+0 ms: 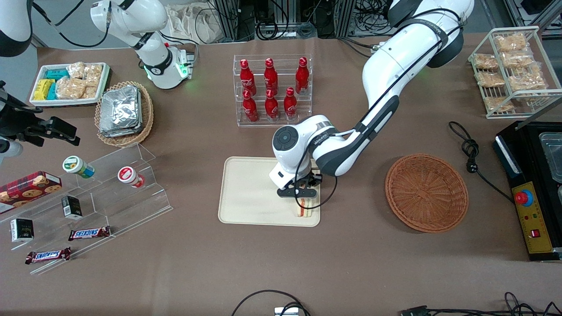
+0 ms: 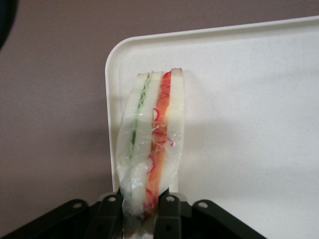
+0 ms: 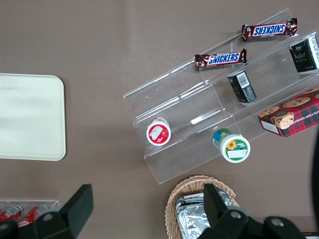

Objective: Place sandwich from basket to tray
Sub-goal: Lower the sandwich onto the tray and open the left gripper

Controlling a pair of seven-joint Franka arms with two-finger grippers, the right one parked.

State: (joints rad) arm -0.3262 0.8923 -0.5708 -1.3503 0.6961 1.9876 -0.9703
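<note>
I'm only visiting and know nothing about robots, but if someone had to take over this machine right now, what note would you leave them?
Gripper: shut on the sandwich, held over the tray's corner nearest the front camera, toward the working arm's end.
Sandwich: wrapped in clear film, standing on edge between the fingers; whether it touches the tray yet cannot be told.
Basket: empty, on the table beside the tray, toward the working arm's end.
Done: sandwich taken out of the basket and carried to the tray.
Left: set it down, open the fingers, lift the arm away.

gripper (image 2: 145, 211) clamps sandwich (image 2: 152, 149) (wrapped) | over tray (image 2: 249, 124) corner
</note>
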